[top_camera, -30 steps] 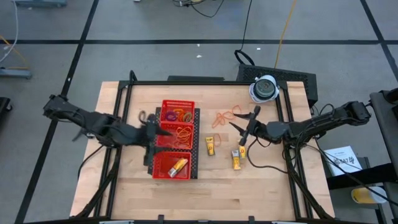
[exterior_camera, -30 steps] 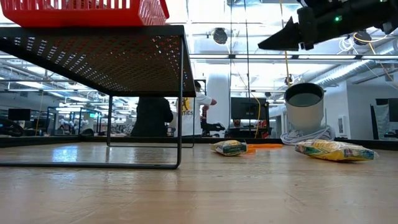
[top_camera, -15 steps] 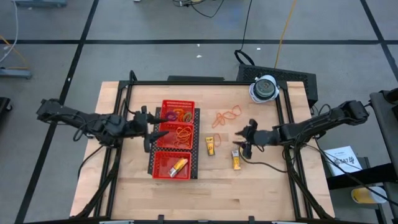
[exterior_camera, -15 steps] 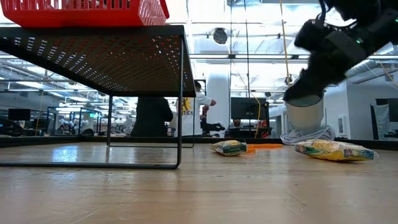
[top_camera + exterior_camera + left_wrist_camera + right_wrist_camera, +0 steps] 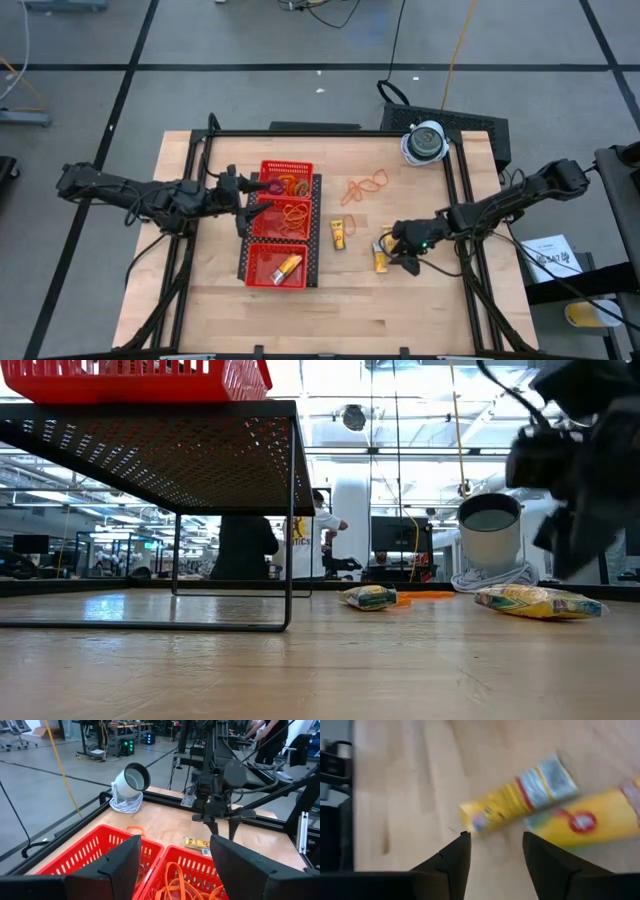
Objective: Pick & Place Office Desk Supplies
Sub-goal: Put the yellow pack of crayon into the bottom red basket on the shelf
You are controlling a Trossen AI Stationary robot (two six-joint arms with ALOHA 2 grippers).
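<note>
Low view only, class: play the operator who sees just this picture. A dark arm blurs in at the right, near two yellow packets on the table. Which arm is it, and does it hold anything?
Observer: That is the right gripper. It is open and empty, pointing at a yellow tube on the table.
Operator: What lies in the red tray overhead?
Observer: The red tray has orange rubber bands in its middle compartment. Another yellow tube lies in the compartment nearest the table's front.
Operator: And the other arm?
Observer: The left gripper hangs open over the tray's left side, holding nothing.
</note>
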